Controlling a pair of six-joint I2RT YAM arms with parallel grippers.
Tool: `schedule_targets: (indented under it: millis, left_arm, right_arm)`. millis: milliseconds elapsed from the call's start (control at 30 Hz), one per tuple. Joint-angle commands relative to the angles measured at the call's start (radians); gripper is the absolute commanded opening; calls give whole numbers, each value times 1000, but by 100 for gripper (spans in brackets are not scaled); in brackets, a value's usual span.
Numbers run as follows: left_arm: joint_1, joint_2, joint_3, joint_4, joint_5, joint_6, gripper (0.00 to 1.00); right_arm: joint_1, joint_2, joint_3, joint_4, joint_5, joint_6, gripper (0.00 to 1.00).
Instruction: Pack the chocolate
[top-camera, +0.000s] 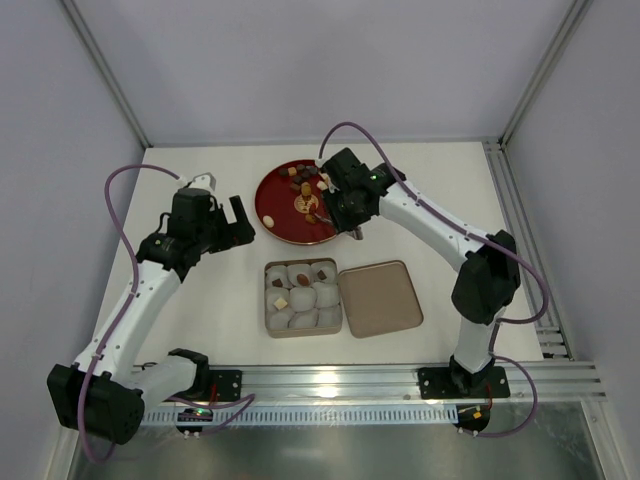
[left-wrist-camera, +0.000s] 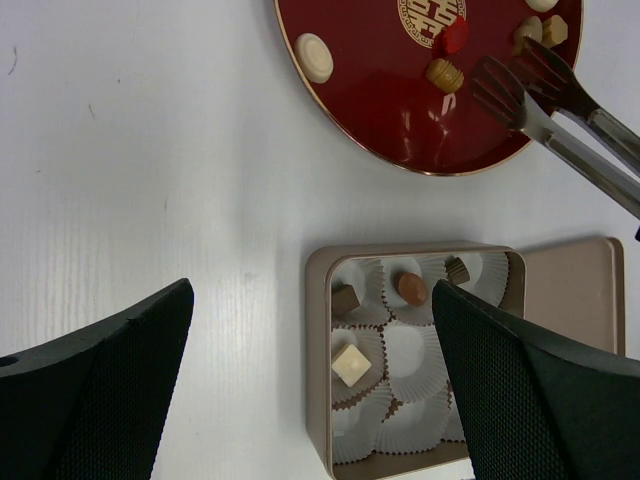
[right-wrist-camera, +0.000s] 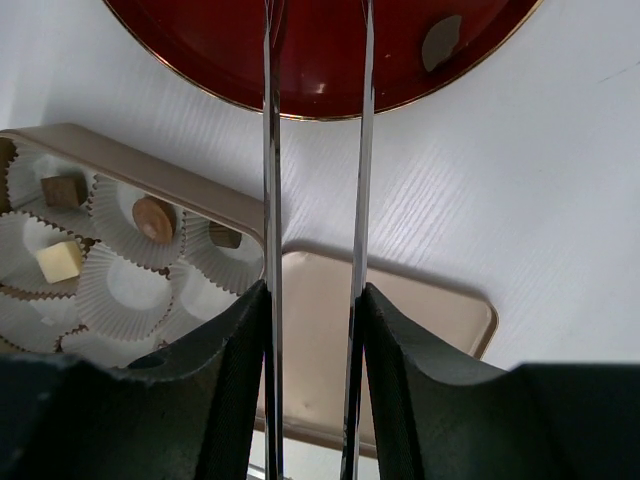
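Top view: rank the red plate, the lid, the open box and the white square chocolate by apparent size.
1. red plate, lid and box: too alike to rank.
2. white square chocolate: smallest by far.

Left hand (left-wrist-camera: 312, 292) spread wide above white table (left-wrist-camera: 150, 150), nothing between the fingers. Tan tin (left-wrist-camera: 318, 330) lined with white paper cups (left-wrist-camera: 415, 355) holds four chocolates (left-wrist-camera: 350, 365): two dark squares, a reddish oval, a cream square. Lid (left-wrist-camera: 575, 290) just beside its right side. Red plate (left-wrist-camera: 370, 90) farther off carries more chocolates. Metal tongs (left-wrist-camera: 500, 98) over its right part.
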Motion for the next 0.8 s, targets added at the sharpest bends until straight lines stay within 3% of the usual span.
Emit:
schedule_targets:
  millis: [0, 767]
  left_arm:
    - [6, -9, -2, 32, 10, -7, 100]
    - [6, -9, -2, 32, 9, -6, 100]
  right_arm:
    - [-11, 23, 81, 29, -51, -65, 44]
    - [-17, 157, 138, 17, -45, -84, 43]
